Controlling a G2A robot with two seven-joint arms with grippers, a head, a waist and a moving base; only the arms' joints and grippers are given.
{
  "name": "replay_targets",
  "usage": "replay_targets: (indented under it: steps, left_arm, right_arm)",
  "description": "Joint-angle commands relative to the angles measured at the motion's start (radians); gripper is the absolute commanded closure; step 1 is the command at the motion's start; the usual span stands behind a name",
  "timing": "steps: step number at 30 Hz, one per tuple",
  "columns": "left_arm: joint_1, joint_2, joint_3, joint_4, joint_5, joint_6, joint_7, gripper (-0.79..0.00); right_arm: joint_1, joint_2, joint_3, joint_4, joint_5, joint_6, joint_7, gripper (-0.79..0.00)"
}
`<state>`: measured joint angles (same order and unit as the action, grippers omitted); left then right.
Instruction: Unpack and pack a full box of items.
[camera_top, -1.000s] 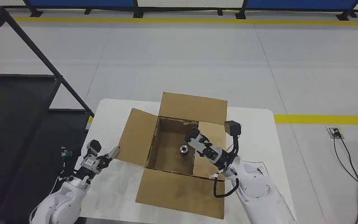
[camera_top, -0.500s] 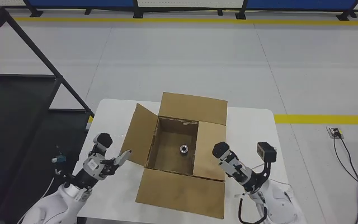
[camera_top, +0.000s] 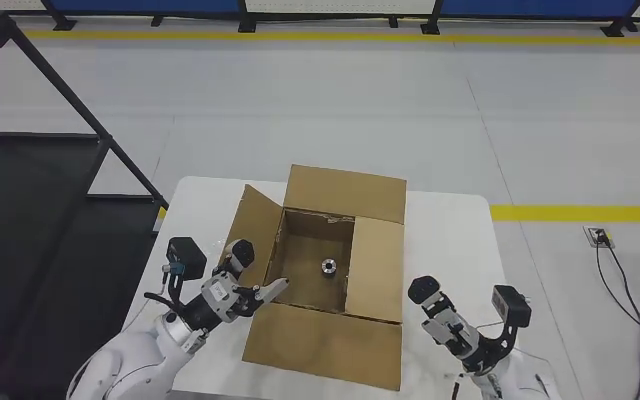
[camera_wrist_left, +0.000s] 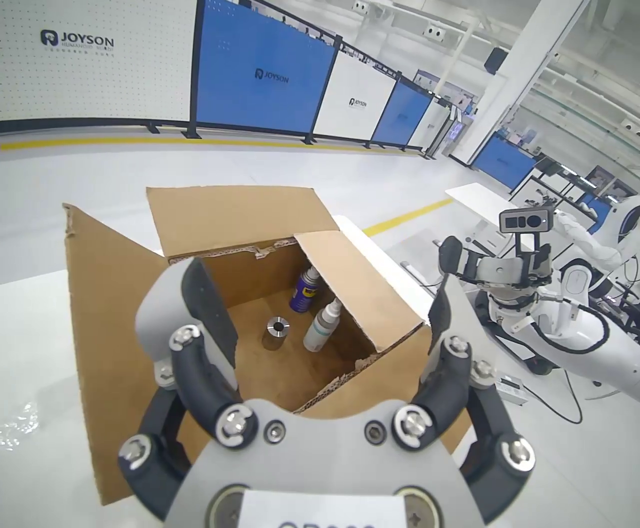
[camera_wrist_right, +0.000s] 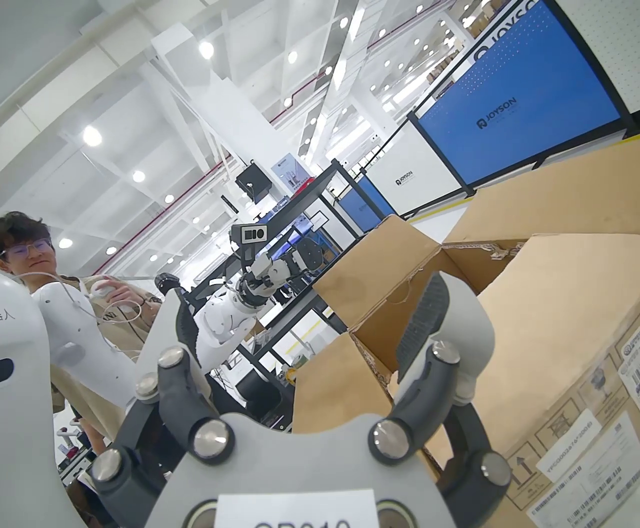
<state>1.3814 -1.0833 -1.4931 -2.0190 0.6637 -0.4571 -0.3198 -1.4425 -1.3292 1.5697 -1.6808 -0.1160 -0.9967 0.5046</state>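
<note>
An open cardboard box (camera_top: 325, 345) stands in the middle of the white table, all flaps but the right one folded out. Inside it a small metal cylinder (camera_top: 327, 266) stands on the floor, also seen as the cylinder (camera_wrist_left: 276, 332) from the left wrist. Beside it are a blue spray can (camera_wrist_left: 305, 290) and a white spray bottle (camera_wrist_left: 322, 327), close to the box's right wall. My left gripper (camera_top: 258, 275) (camera_wrist_left: 325, 320) hangs open and holds nothing, at the box's front left corner, aimed into it. My right gripper (camera_top: 428, 300) (camera_wrist_right: 305, 320) is open, outside the box at its front right, pointing upward past the box.
The white table (camera_top: 450, 220) has bare strips left and right of the box. A black metal frame (camera_top: 60, 100) stands off the table's left side. A scrap of clear plastic (camera_wrist_left: 20, 425) lies on the table to the left of the box.
My right gripper has pulled out of the box and back to the table's front right. My left gripper has moved from the table's left edge up to the box's front left corner.
</note>
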Motion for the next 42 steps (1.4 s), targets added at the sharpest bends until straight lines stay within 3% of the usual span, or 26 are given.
replay_targets:
  steps: [1, 6, 9, 11, 16, 24, 34, 42]
  left_arm:
    - [0.0, 0.0, 0.0, 0.0, 0.0, 0.0, 0.0, -0.785]
    - [0.0, 0.0, 0.0, 0.0, 0.0, 0.0, 0.0, -0.785]
    - [-0.023, -0.004, 0.033, 0.036, -0.096, 0.012, -0.03, -0.785]
    - [-0.076, -0.007, 0.079, 0.069, -0.243, -0.013, -0.108, -0.785]
    - [-0.225, -0.014, 0.171, 0.172, -0.463, 0.049, -0.307, -0.785]
    - [-0.45, -0.041, 0.346, 0.349, -0.531, 0.249, -0.477, -0.785]
    - [-0.616, -0.098, 0.563, 0.55, -0.529, 0.373, -0.498, -0.785]
    - [-0.678, -0.14, 0.657, 0.645, -0.574, 0.355, -0.478, -0.785]
  right_arm:
    - [0.0, 0.0, 0.0, 0.0, 0.0, 0.0, 0.0, -0.785]
    - [0.0, 0.0, 0.0, 0.0, 0.0, 0.0, 0.0, -0.785]
    - [0.001, 0.001, 0.0, -0.011, -0.006, 0.025, -0.008, -0.785]
    - [-0.001, 0.005, 0.005, -0.03, -0.012, 0.028, -0.007, -0.785]
    - [-0.026, 0.025, 0.068, -0.044, 0.003, -0.016, 0.027, -0.785]
    - [-0.087, 0.064, 0.204, -0.036, 0.126, -0.016, 0.059, -0.785]
    - [-0.071, 0.093, 0.248, 0.01, 0.247, -0.016, 0.132, -0.785]
    - [-0.039, 0.107, 0.249, 0.04, 0.288, -0.016, 0.18, -0.785]
